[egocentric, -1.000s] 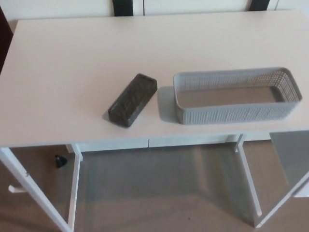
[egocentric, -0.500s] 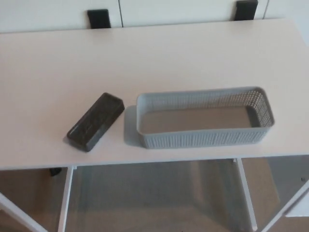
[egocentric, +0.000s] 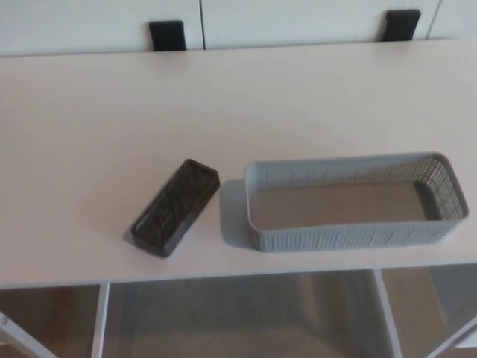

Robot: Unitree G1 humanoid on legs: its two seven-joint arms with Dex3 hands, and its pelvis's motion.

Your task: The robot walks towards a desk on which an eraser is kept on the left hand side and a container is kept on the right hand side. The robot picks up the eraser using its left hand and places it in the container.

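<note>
A dark, oblong eraser (egocentric: 176, 206) lies flat on the white desk (egocentric: 223, 104), turned diagonally, left of centre and close to the front edge. Right beside it stands a long grey perforated container (egocentric: 350, 233), with nothing inside it. A narrow gap separates the eraser's upper end from the container's left wall. Neither of my hands shows in the head view.
The desk's front edge (egocentric: 223, 277) runs across the lower part of the picture, with white legs (egocentric: 98, 321) and floor beneath. Two black brackets (egocentric: 167, 34) sit on the white wall behind the desk.
The whole picture has shifted as the camera moved; the desk now fills more of the view. The eraser and container keep their places relative to each other.
</note>
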